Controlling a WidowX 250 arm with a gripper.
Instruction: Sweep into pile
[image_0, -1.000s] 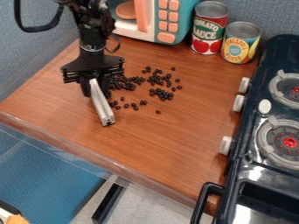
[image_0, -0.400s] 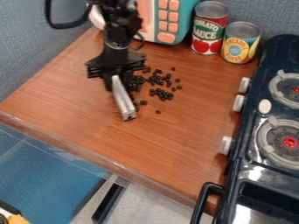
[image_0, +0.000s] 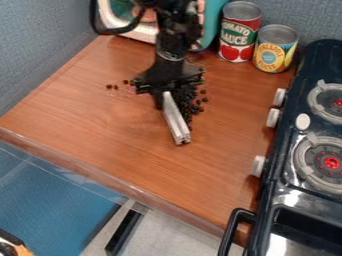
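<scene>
My gripper (image_0: 167, 97) hangs low over the middle of the wooden counter, shut on a silver metal bar (image_0: 176, 119). The bar slants down and to the right, its near end close to the counter surface. Dark beans (image_0: 198, 102) are gathered along the bar's right side, partly hidden behind the gripper and the bar. Several stray beans (image_0: 115, 87) lie to the left of the gripper.
A toy microwave (image_0: 133, 27) stands behind the arm. Two cans, a red one (image_0: 239, 31) and a yellow one (image_0: 274, 48), are at the back right. A dark toy stove (image_0: 287, 150) with white knobs borders the right side. The counter's front edge (image_0: 120, 184) runs diagonally.
The gripper and the bar have moved right across the counter. Beans that lay scattered are now bunched more closely to the right of the bar, and several show at its left.
</scene>
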